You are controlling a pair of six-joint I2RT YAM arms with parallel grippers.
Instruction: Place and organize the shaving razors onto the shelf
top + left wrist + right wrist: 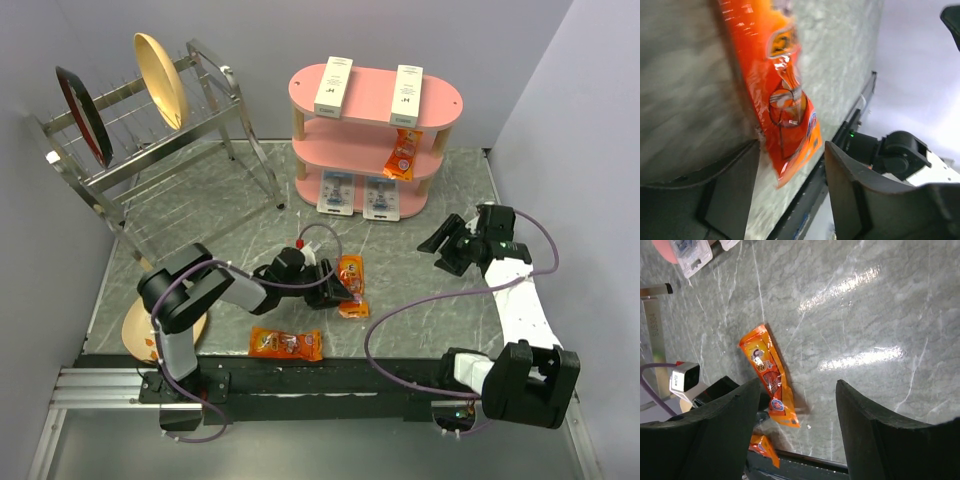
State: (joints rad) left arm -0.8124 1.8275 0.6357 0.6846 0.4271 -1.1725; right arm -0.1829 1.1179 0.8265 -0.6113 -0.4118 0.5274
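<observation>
both shaving razors (337,190) are seen side by side on what seems the lowest tier of the shelf (370,95), so little is left. left gripper (792,150) and right gripper (797,387) are spread wide, nothing held.

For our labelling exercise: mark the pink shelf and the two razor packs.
pink shelf (372,96): top external view, bare top board.
left razor pack (336,191): top external view, pack centre.
right razor pack (382,198): top external view, pack centre.
</observation>
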